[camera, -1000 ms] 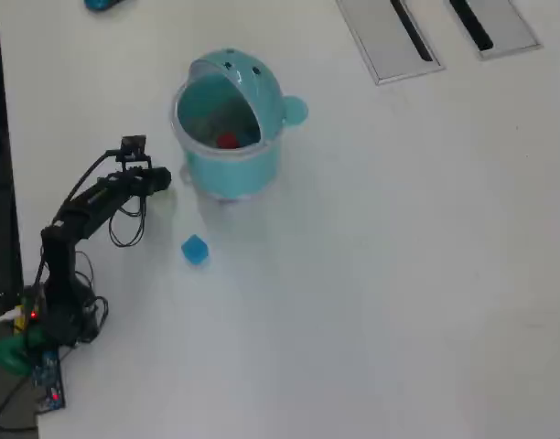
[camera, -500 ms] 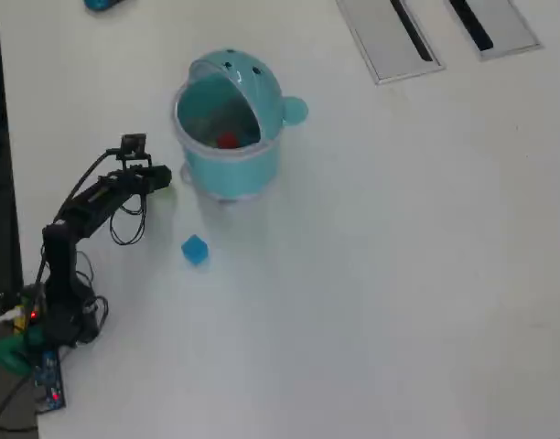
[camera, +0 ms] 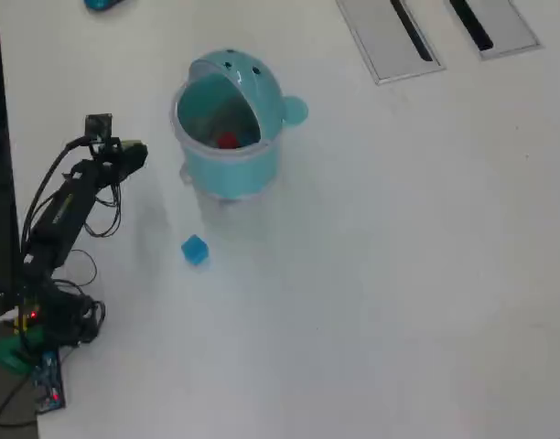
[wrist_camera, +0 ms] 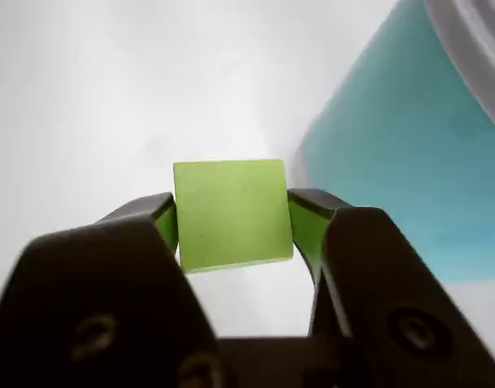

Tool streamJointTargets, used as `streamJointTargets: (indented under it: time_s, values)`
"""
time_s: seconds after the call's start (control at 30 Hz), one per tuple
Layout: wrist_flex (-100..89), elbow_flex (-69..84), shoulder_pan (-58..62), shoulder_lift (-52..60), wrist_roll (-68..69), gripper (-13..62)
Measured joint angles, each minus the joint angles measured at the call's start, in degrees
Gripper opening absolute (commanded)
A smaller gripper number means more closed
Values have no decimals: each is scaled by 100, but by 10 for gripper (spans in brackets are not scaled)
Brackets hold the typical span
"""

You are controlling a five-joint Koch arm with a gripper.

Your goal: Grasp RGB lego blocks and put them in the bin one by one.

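Two fingers [wrist_camera: 165, 217] close from left and right on the yellow-green block [wrist_camera: 231, 212] in the wrist view, pressing flat on its opposite faces, so the gripper [wrist_camera: 231, 222] has it firmly and squarely. The teal bin [wrist_camera: 401, 153] fills the right side of this view, its wall close by and its rim high in the corner.

From overhead, the gripper [camera: 134, 155] hangs just left of the bin [camera: 262, 160], above the worktop [camera: 399, 274]; the green block itself cannot be made out here. A red block [camera: 227, 140] already lies inside the bin, and the light blue block [camera: 195, 250] sits on the worktop nearer than the bin.

To do this step well, I judge the arm should rise clear of the rim first, travel right until the block hangs over the opening rather than the domed hood, then release.
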Motion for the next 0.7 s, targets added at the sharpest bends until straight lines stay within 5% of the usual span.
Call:
streamJointTargets:
  time_s: [0.33,0.7]
  values:
    - [-9,-1608,35,264,229,127]
    - [-1846,-3480,896,-1564,519,127]
